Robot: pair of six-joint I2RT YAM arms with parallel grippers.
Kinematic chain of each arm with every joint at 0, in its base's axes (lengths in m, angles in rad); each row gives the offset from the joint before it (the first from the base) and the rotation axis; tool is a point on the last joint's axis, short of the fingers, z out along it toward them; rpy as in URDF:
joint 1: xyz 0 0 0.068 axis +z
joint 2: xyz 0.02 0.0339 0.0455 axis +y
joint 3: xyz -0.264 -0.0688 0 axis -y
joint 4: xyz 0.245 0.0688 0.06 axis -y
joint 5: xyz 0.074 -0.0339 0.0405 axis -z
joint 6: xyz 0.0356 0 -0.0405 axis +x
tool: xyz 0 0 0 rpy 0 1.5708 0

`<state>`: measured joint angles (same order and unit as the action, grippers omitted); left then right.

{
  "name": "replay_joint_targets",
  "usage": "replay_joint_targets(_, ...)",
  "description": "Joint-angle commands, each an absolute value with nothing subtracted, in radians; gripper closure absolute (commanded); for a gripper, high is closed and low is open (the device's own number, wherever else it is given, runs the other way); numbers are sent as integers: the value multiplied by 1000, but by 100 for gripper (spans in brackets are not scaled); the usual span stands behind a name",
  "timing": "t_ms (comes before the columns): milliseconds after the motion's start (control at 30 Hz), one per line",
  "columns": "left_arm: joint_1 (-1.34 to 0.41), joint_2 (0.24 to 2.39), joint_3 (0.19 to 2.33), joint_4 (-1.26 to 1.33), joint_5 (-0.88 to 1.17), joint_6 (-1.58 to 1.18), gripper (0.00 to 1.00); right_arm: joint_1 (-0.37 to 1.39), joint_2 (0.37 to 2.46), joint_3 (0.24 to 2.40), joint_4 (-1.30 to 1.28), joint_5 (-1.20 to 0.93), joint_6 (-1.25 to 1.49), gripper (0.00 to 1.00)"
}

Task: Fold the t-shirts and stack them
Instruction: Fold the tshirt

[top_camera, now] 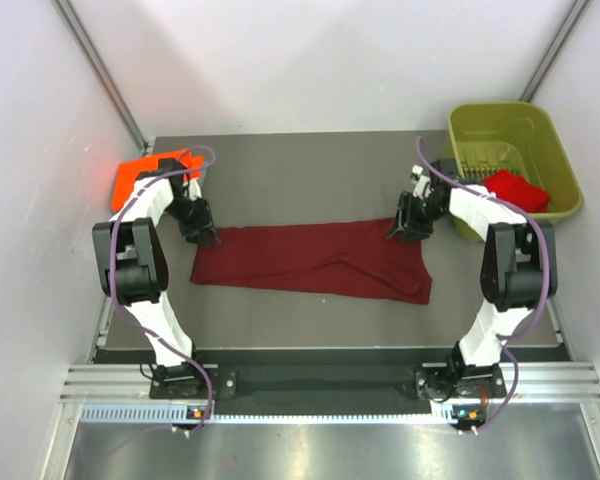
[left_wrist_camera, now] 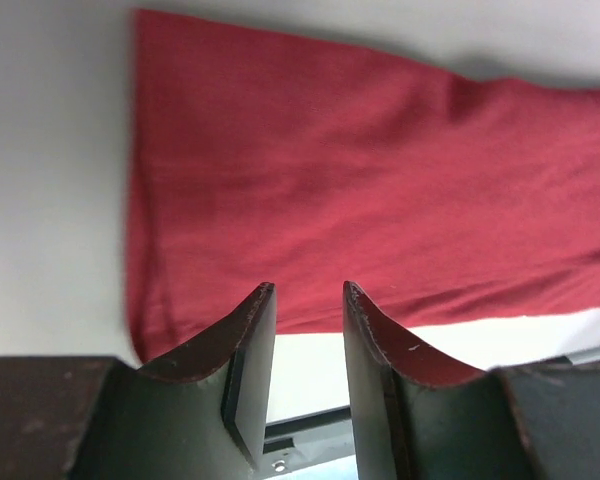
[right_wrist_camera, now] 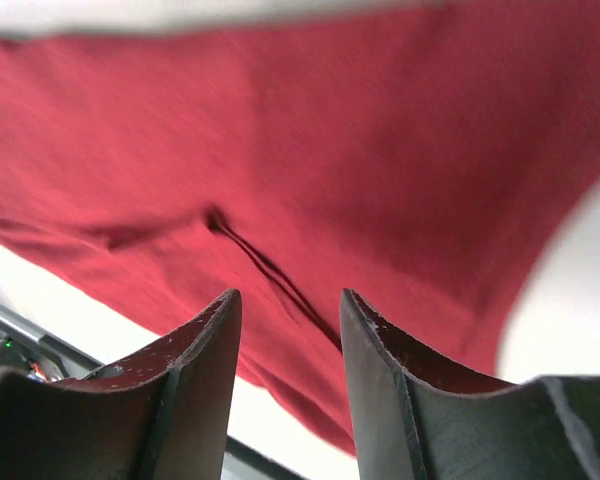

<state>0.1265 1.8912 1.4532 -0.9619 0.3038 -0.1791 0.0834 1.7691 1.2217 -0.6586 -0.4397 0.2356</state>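
Note:
The dark maroon t-shirt (top_camera: 315, 260) lies flat on the table as a long folded strip running left to right. My left gripper (top_camera: 200, 235) hovers over its far left corner, and my right gripper (top_camera: 405, 228) over its far right corner. In the left wrist view the left gripper (left_wrist_camera: 308, 290) is open and empty, with the maroon cloth (left_wrist_camera: 380, 180) spread beyond its fingertips. In the right wrist view the right gripper (right_wrist_camera: 289, 295) is open too, with a creased part of the shirt (right_wrist_camera: 330, 150) below the gap. A bright orange t-shirt (top_camera: 140, 177) lies at the back left. A bright red t-shirt (top_camera: 516, 188) sits in the bin.
The olive-green plastic bin (top_camera: 560, 150) stands at the back right, just behind the right arm. The grey table (top_camera: 310, 170) has white walls on three sides. A metal rail (top_camera: 310, 385) carrying the arm bases runs along the near edge.

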Motion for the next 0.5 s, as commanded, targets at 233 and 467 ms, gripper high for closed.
replay_joint_targets(233, 55, 1925, 1422, -968, 305, -230, 62, 198, 1937, 1437, -638, -541, 229, 55)
replay_joint_targets(467, 57, 1922, 1419, -977, 276, -232, 62, 218, 1947, 1388, -673, -534, 235, 55)
